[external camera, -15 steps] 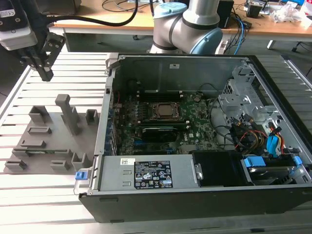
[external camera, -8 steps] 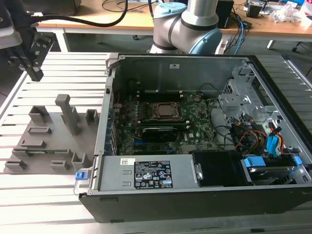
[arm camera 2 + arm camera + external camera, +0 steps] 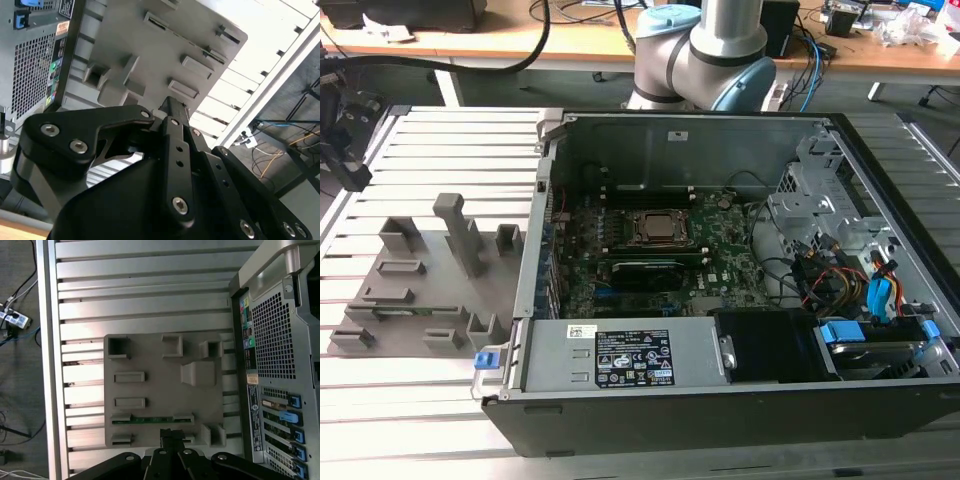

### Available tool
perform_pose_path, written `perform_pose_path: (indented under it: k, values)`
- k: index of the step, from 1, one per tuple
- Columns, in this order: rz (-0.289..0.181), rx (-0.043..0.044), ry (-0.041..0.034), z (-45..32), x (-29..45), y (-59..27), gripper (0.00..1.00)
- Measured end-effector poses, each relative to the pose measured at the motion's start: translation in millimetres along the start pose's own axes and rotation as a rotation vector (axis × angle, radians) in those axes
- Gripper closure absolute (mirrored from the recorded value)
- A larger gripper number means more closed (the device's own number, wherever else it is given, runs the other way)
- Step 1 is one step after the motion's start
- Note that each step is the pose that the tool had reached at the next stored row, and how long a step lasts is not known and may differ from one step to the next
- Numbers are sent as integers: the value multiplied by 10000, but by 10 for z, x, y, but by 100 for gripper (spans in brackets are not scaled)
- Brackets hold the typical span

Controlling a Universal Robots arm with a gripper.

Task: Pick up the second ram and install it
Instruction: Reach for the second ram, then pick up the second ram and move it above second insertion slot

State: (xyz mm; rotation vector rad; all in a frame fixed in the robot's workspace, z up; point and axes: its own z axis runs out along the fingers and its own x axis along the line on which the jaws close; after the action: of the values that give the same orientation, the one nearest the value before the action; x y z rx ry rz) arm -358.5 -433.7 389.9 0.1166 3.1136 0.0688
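The second ram (image 3: 152, 419) is a narrow green stick lying in a slot of the grey holder plate (image 3: 150, 350), beside the open computer case. In the exterior view the second ram (image 3: 415, 312) sits near the plate's front left. My gripper (image 3: 171, 434) hangs above the plate and apart from it, fingers shut together with nothing between them. The exterior view puts the gripper (image 3: 350, 172) at the far left edge, well above the table. In the second wrist view the gripper (image 3: 172, 107) points toward the plate's raised blocks.
The open computer case (image 3: 880, 400) fills the exterior view's right, with the green motherboard (image 3: 720, 240), a black expansion card (image 3: 645, 270) and cables inside. Tall grey posts (image 3: 460, 230) rise from the holder plate. The slatted aluminium table (image 3: 140, 290) surrounds the plate; its edge drops to cables on the floor.
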Motion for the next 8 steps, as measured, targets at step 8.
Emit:
perform_pose_path:
  k: [8]
  values:
    - [0,1,0,-1,0,-2,89]
